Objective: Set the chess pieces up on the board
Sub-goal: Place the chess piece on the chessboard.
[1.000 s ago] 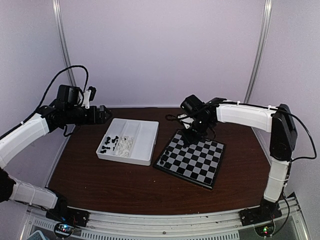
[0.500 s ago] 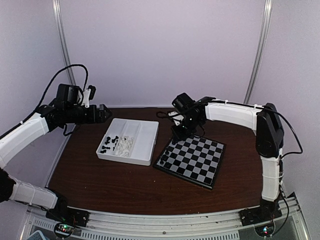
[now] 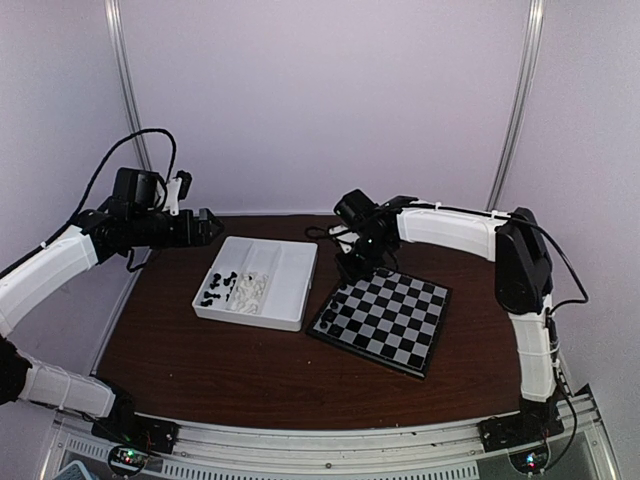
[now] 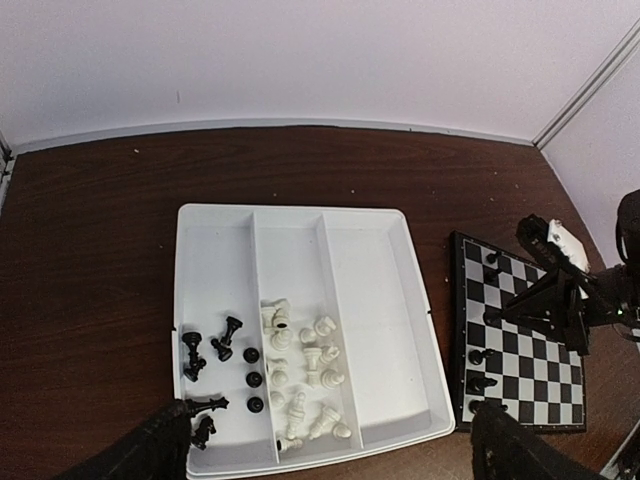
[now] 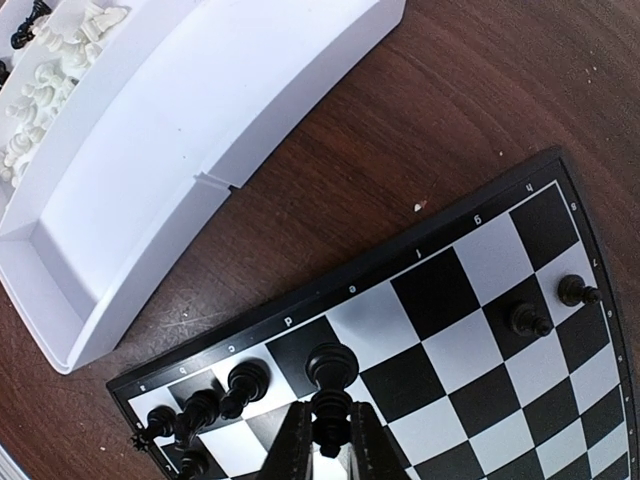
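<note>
At the board [image 5: 470,262] edge, 1 black piece [image 5: 331,420] tight between right jaws (left jaws wide, empty).

plastic chess pieces [image 4: 325,325], smooth tray [image 4: 375,320], wood-grain table [image 4: 100,200]

The left arm [image 3: 50,270] hangs raised — left fingers [image 4: 150,452] spread wide. The right arm [image 3: 450,228] stretches forward (wrist tipped down), right fingers [image 5: 297,448] pinching a black piece [image 5: 331,412].

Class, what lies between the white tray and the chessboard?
Only a bare strip of brown table with one tiny pale speck, clearest in the right wrist view.
</note>
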`<state>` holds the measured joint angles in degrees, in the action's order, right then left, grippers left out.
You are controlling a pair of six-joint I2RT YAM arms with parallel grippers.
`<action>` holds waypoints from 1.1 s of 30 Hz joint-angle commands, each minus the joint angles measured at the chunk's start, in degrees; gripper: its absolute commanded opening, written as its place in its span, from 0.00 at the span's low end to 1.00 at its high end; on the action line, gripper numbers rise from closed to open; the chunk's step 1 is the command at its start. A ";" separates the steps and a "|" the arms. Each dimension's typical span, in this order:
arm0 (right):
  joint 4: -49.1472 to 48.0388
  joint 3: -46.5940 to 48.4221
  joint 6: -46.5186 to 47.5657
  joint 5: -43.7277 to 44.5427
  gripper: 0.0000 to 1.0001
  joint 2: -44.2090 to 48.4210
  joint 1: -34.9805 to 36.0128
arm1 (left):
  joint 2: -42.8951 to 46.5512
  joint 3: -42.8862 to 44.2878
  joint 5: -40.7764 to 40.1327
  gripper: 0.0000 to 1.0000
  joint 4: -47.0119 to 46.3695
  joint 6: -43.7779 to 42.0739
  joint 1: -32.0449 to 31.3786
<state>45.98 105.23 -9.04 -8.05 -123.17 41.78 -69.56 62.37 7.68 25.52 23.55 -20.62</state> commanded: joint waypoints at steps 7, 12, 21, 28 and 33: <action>2.09 5.50 1.29 5.68 0.07 -3.83 0.34 | -0.23 1.74 -1.03 0.98 -0.57 -1.03 0.41; 2.59 6.30 1.48 5.98 0.07 -5.26 0.38 | -0.75 2.03 -1.14 0.98 -0.56 -1.23 0.41; 3.32 7.51 1.57 5.96 0.08 -6.72 0.40 | -1.54 2.48 -0.94 0.98 -0.55 -1.23 0.41; 4.56 7.76 1.60 6.06 0.10 -6.80 0.41 | -1.71 2.00 -0.90 0.98 -0.71 -1.23 0.41; 5.00 7.88 1.57 6.13 0.11 -6.91 0.41 | -1.90 1.70 -0.70 0.98 -0.81 -1.20 0.36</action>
<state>49.41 111.53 -7.66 -3.44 -129.47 41.85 -71.00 62.83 7.25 25.61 23.44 -20.62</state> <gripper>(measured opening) 0.110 0.976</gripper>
